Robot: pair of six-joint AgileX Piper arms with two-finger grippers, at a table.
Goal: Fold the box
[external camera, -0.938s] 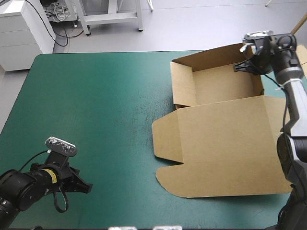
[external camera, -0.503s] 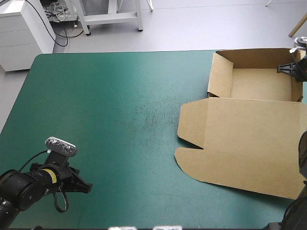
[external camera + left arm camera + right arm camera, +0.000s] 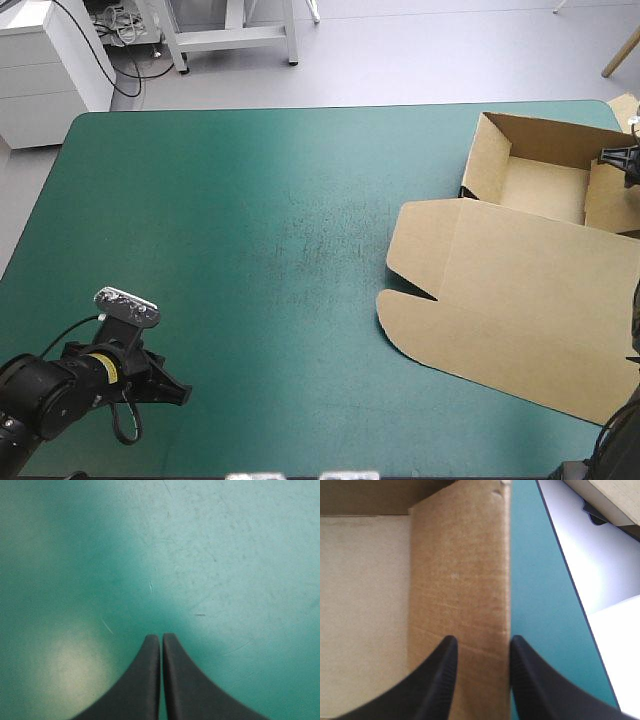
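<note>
**High view.** The box [image 3: 500,260] sits at the right end of the bench [image 3: 200,200]. Its tray [image 3: 540,188] is by the far right corner with walls raised, and the lid [image 3: 520,320] lies flat toward the near edge. Your right gripper [image 3: 606,157] is at the tray's right wall. Your left gripper [image 3: 178,393] rests low by the near left corner, well apart from the box.

**Left wrist view.** The left gripper [image 3: 161,638] has its black fingers [image 3: 140,680] pressed together in one point. It holds nothing, and only the teal-green cover [image 3: 225,555] lies beneath.

**Right wrist view.** The right gripper [image 3: 481,641] is partly open, with the box's [image 3: 460,555] upright side wall between its fingers [image 3: 437,680]. The tray floor lies on one side of that wall. A strip of cover [image 3: 535,605] and the bench edge lie on the other.
</note>
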